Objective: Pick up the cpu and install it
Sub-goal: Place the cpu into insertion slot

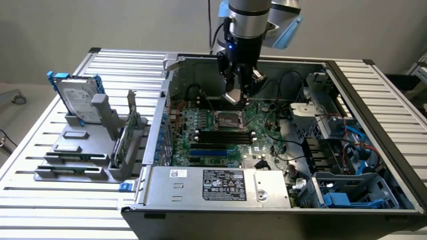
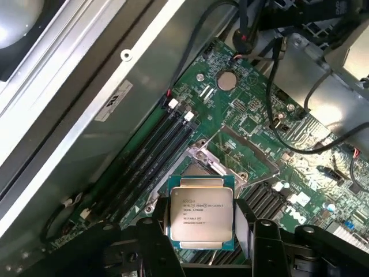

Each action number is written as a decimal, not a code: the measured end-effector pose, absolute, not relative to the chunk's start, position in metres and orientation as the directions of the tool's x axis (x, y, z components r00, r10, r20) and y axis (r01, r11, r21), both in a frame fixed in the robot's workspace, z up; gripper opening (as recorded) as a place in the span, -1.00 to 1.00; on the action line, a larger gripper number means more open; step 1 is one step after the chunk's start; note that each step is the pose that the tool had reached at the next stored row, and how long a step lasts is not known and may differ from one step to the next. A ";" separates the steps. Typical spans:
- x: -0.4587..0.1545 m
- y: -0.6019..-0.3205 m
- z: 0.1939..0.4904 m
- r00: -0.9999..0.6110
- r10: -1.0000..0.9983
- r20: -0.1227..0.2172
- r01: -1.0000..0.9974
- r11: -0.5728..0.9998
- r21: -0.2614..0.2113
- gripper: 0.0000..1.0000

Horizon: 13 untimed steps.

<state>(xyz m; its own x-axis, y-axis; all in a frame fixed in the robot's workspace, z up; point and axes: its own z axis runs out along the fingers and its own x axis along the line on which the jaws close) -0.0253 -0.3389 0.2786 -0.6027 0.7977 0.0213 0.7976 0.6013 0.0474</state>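
Observation:
The cpu (image 2: pixel 200 214), a small square chip with a dull silver printed top, sits between the black fingers (image 2: pixel 154 231) of my gripper (image 2: pixel 203 228), which is shut on it. In the exterior view my gripper (image 1: pixel 240 90) hangs inside the open computer case with the cpu (image 1: pixel 235 96) at its tip, above and a little behind the dark metal-framed socket (image 1: pixel 225 119). The wrist view puts the socket (image 2: pixel 230 154) just beyond the chip, with its frame open and part of it covered by the chip.
Black memory slots (image 2: pixel 155 153) run beside the socket. Black cables (image 2: pixel 288 121) and a drive cage (image 1: pixel 313 117) lie on the exterior view's right. The case wall (image 1: pixel 163 115) stands on its left. A silver hard drive (image 1: pixel 77 97) with blue rails stands in a grey holder outside the case.

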 end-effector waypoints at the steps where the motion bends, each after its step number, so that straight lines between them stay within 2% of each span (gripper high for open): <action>1: -0.025 -0.339 0.278 -0.588 0.809 0.021 0.809 0.587 0.047 0.09; 13: -0.025 -0.339 0.270 -0.398 0.917 0.021 0.917 0.397 0.047 0.09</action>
<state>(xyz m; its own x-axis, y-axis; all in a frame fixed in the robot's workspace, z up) -0.0253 -0.3389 0.2704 -0.3979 0.9172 0.0213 0.9167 0.3967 0.0474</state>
